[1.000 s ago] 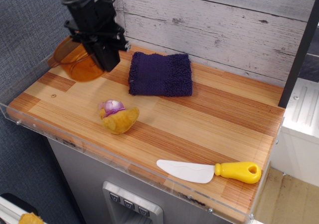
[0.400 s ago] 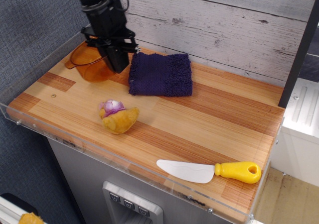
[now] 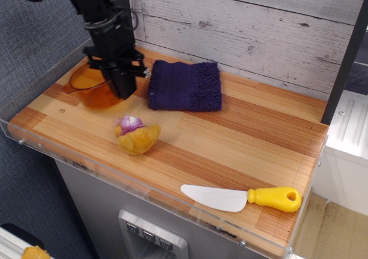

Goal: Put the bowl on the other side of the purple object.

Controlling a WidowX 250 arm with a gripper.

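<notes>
At the far left of the wooden table [image 3: 241, 138], toward ten o'clock from the board's middle, the translucent amber bowl [image 3: 92, 86] sits on or just above the surface, its rim tipped slightly toward the camera; whether it touches the wood cannot be told. The black gripper [image 3: 123, 90] comes down from twelve o'clock over the bowl's right edge, and its jaws are clamped on the rim. Just beside it, at three o'clock from the bowl, lies the purple object [image 3: 185, 86], a dark knitted cloth lying flat against the back of the board, its fringed edge on the right; the bowl is on its left side, with the gripper between them. At seven o'clock from the cloth rests a small yellow plush [image 3: 137, 134] with a light purple top. Well apart, at five o'clock near the front right corner, lies a white knife [image 3: 241, 198] with a yellow handle, blade pointing left.
</notes>
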